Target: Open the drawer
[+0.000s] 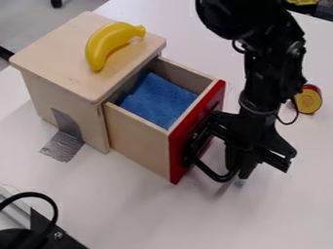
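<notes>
Though at the black handle (212,176) of the open drawer (138,140), the tool (238,170) with spread and grip unclear.

1 blk arm (263,73) in from top edge, approx. vert.; hand (239,169) hangs down.

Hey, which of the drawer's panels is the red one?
The drawer's front panel, at the pulled-out end away from the banana; both side panels are plain light wood.
</notes>
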{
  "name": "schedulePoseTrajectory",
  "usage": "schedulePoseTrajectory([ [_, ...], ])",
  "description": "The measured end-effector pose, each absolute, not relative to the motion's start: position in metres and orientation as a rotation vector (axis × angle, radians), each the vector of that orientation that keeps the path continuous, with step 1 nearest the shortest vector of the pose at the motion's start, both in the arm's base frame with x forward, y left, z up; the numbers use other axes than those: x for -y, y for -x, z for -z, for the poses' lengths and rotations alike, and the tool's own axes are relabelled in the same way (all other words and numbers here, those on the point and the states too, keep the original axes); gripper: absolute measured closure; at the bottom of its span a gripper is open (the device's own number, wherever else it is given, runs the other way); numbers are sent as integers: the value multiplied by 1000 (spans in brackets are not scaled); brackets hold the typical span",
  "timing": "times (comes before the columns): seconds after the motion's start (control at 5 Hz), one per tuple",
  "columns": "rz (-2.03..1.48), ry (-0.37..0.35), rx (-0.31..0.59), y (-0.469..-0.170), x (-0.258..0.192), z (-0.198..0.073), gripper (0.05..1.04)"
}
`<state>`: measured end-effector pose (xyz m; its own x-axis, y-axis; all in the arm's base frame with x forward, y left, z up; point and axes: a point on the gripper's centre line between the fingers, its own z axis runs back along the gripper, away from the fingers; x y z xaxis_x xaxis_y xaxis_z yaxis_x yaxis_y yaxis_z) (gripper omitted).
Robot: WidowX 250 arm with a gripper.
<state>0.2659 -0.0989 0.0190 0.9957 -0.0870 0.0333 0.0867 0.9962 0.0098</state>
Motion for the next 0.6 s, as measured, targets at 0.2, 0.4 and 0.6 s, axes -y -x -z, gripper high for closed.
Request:
schedulePoseTrajectory([
  [0.2, 90, -10, 31, -265, 99, -19, 926],
  [0.4, 117, -16, 36, -266, 101, -20, 705],
  [0.6, 129, -20, 60, -266, 105, -33, 386],
])
